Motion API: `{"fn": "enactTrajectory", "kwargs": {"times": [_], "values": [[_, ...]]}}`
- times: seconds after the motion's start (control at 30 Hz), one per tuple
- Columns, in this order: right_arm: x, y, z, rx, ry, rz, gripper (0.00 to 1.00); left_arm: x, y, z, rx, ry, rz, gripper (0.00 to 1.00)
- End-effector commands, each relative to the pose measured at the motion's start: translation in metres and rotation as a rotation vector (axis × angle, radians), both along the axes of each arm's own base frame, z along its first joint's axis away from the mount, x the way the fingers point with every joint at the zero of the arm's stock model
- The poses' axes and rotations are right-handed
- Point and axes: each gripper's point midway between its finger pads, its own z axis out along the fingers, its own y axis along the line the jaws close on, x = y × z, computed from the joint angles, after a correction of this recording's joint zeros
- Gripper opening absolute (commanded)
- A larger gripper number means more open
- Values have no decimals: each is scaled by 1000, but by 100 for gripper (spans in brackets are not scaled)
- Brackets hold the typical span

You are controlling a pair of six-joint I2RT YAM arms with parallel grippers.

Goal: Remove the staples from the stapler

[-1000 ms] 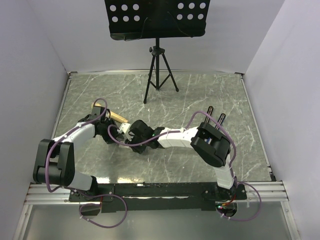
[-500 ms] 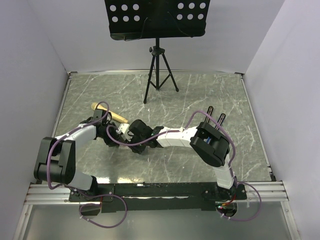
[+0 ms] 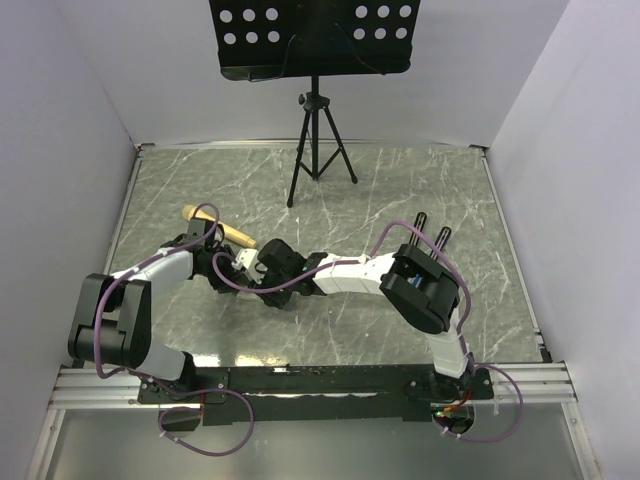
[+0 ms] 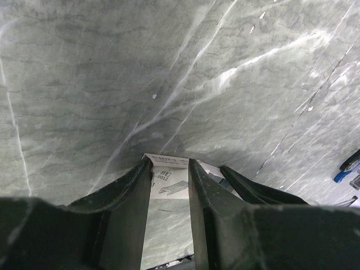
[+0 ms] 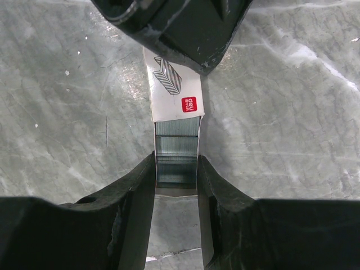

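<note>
Grey-green marbled desk [image 3: 420, 185] fills the floor of a white-walled booth; at its far edge a black music stand [image 3: 313, 35] rises on a tripod [image 3: 318, 150]. Both arms reach toward the left-centre of the desk and meet there, wrist to wrist; a tan, wooden-looking piece [image 3: 228, 234] lies just beyond the left arm's wrist.

From the right wrist view, the right gripper [image 5: 176, 166] has its jaws pinching a grey staple block [image 5: 177, 152], a small ribbed metallic rectangle; each finger presses one long side of it. The block's far end is tucked into a white box [image 5: 173, 93] printed with a staple drawing and a red logo; the near end sticks out of the box's open mouth, between the fingers and above the desk.

Across from it, the left gripper [image 5: 174, 28] covers the far end of that box; in the left wrist view its jaws [image 4: 169, 169] are drawn in on the white box [image 4: 169, 181], whose printed face shows in the narrow gap between the fingers [image 4: 132, 197], and a corner of it shows past the right-hand finger. A blue thing [image 4: 347, 169] lies at the right edge of that view, too cropped to identify.

From above, the block is hidden and only a bit of the box shows between the left gripper [image 3: 236, 262] and the right gripper [image 3: 266, 264].
</note>
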Motion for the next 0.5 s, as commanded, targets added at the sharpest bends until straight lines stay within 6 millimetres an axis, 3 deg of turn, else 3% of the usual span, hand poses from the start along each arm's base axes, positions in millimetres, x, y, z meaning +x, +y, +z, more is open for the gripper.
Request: {"fn": "enactTrajectory", "kwargs": {"times": [0.0, 0.33, 0.47], "values": [[-24, 12, 2, 38, 45, 79, 34, 4, -13, 3, -44, -21, -20, 36], [-29, 9, 5, 31, 47, 114, 34, 7, -15, 9, -41, -43, -29, 36], [-21, 14, 10, 40, 27, 83, 34, 5, -20, 11, -42, -44, -43, 36]]}}
